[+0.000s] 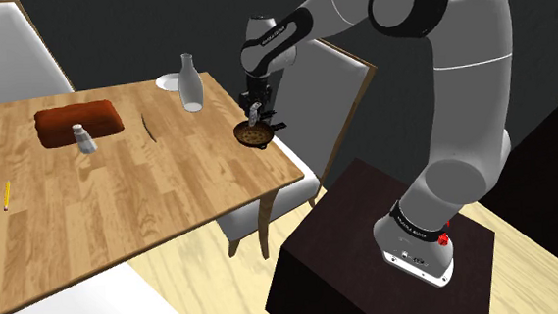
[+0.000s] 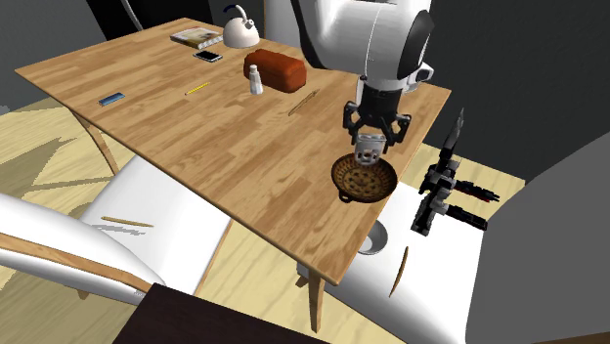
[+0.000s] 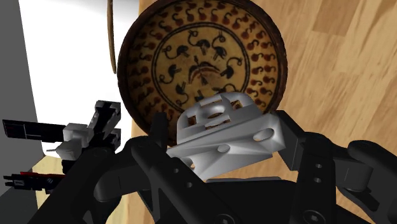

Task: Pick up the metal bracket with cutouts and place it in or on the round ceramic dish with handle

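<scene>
We saw the claw point(image 3: 222, 145) clenched on the bracket point(image 3: 224, 124), one black finger pressing on each of its two opposite sides. The bracket was a pale grey piece with a round cutout in its upper plate and small holes along its face. It was in the air, not touching anything except the fingers. In the wrist view it hung directly over the round dish point(image 3: 197, 54), a brown bowl with a dark painted pattern inside and a short handle. The dish was empty and stood on the wooden surface point(image 1: 122, 189), near the corner at the shoulder view's right.

We judged the bracket to be stiff and rather light, so the fingers could press it firmly without bending it. Its faces looked smooth, so it could slip or turn if the hold was loose. The flat parallel sides, where the claw held it, seemed to us the best place to take it. The thin edges around the cutouts would give less contact.

The dish looked hard and probably fragile, and it stood close to the edge of the surface. In our opinion the bracket should go down low into the bowl before the fingers release it, because a drop from height could chip the dish or push it towards the edge.
</scene>
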